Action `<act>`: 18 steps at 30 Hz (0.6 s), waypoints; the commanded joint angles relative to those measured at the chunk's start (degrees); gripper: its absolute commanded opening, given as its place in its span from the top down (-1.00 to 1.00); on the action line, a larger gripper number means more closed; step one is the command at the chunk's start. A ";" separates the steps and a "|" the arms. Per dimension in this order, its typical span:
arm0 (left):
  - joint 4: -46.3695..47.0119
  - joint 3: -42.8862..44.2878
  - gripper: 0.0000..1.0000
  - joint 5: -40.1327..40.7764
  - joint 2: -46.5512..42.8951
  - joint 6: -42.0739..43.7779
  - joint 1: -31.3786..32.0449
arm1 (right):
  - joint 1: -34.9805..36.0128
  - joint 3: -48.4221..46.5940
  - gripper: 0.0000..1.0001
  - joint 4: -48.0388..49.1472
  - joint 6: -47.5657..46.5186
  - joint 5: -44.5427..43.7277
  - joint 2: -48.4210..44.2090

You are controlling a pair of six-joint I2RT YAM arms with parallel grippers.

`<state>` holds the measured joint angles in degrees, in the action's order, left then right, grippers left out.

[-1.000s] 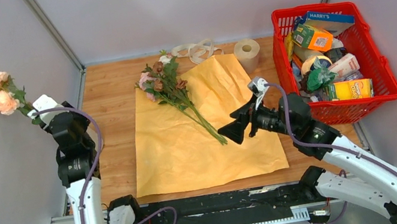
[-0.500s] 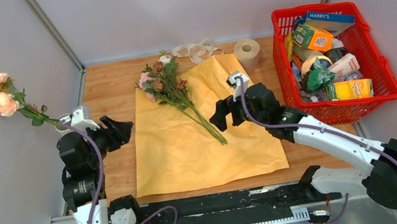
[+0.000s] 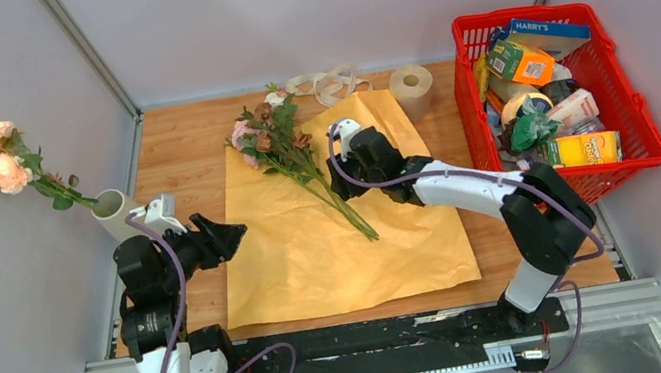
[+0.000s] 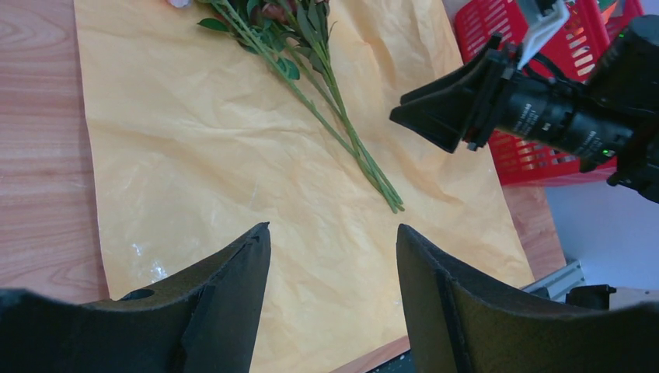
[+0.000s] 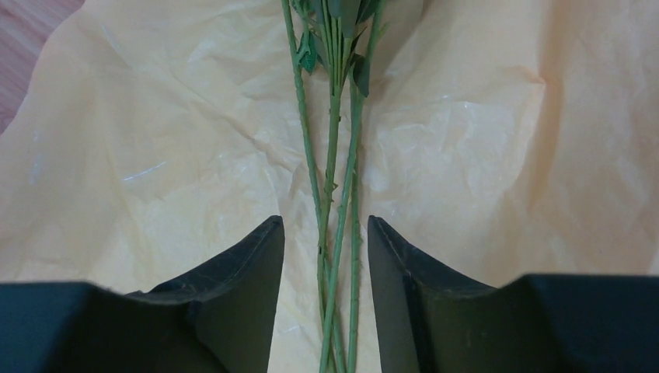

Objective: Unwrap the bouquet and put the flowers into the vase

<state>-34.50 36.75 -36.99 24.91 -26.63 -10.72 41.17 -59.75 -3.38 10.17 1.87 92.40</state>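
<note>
Right end effector [image 5: 325,225] part-spread, straddling thin green rose stems [image 5: 332,155] on crinkled yellow-tan paper [image 5: 155,155]; centre them, then pinch. Left end effector [image 4: 332,233] spread, empty.

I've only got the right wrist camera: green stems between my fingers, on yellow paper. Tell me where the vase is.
Observer: The vase is at the table's left edge, next to the left arm, with pink roses in it.
Operator: Report the left gripper.
Observer: The left gripper is open and empty, at the left edge of the paper.
Operator: Say where these stems' blooms lie.
Observer: The blooms lie at the paper's far left corner.
</note>
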 commanded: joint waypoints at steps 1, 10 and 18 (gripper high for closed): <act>1.98 0.69 -0.37 -0.71 -0.73 0.35 0.09 | -0.12 -5.11 0.10 2.85 -1.47 -0.02 6.99; 2.07 0.43 -0.38 -0.71 -2.14 0.53 1.31 | -0.12 -10.21 0.27 2.85 -0.42 -0.20 16.49; 1.89 0.43 -0.38 -0.27 -2.58 0.27 1.58 | -0.12 -13.11 0.50 2.85 0.11 0.33 20.80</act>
<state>-34.44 36.75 -37.01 22.98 -26.65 -9.47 41.17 -69.56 -2.68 9.96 1.98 111.46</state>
